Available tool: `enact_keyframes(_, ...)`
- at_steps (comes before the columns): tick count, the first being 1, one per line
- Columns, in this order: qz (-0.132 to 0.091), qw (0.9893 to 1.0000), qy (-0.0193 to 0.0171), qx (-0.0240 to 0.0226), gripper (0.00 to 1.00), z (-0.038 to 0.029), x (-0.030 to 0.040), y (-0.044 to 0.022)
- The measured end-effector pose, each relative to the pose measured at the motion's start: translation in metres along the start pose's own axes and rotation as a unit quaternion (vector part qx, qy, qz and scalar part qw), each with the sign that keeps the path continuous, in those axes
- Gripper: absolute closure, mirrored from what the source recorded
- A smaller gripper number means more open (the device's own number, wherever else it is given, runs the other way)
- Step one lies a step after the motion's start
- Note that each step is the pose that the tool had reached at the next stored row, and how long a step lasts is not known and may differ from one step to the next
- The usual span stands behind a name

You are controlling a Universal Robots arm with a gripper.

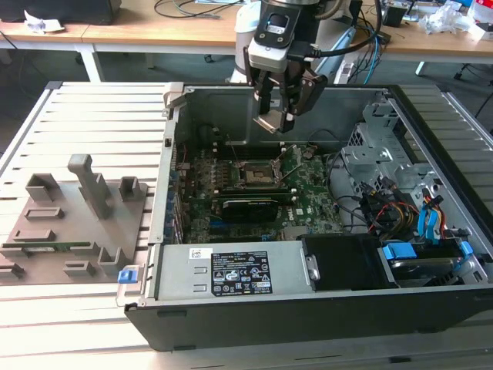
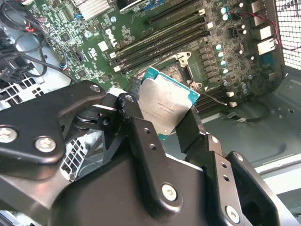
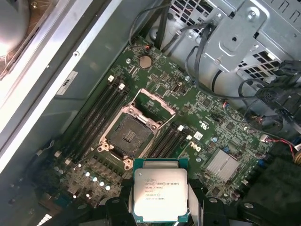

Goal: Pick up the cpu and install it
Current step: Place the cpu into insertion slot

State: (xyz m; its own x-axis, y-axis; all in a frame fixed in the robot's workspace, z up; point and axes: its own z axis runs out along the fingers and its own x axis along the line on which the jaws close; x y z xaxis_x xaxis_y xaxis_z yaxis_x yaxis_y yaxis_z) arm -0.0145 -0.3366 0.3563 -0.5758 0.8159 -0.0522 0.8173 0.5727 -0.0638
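Jaws: pinching the cpu (image 3: 161, 193) by two opposite edges, one black finger (image 2: 136, 125) on each side.
Cpu: in the air above the open computer case (image 1: 176, 127), silvery top facing both wrist views (image 2: 164, 101). In the exterior view it hangs slightly tilted (image 1: 269, 122), clear of the board below.
Socket: a dark square on the motherboard (image 1: 312, 202), below the cpu and apart from it (image 1: 254, 176). In the first wrist view its centre is uncovered (image 3: 127, 136) and its metal frame (image 3: 153, 101) sits just beside it.
Memory slots: long black rows (image 3: 101, 110) flank the socket on both sides.
Board parts: a finned silver heat sink (image 3: 221, 165) and a round coin cell (image 3: 145, 61) sit farther out.
Case contents: a drive cage (image 1: 377, 146) with loose cables at the exterior view's right, and a labelled power supply (image 1: 231, 270) along the near wall.
Case position: on its side on the slatted tabletop (image 1: 92, 108), open side up.
Grey blocks: a tray of upright plastic shapes (image 1: 69, 216) stands near the tabletop's edge at the exterior view's left, well apart from the jaws.
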Motion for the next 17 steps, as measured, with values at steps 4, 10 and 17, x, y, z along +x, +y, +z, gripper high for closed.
enact_keyframes(4, 0.014, 0.9999, -0.0003, 0.0017, 0.45, 0.0000, 0.0000, 0.0000)
enact_keyframes(10, 0.040, 0.9992, -0.0015, 0.0049, 0.45, 0.0000, 0.0000, 0.0000)
enact_keyframes(17, 0.058, 0.9983, -0.0028, 0.0076, 0.45, 0.0000, 0.0000, 0.0000)
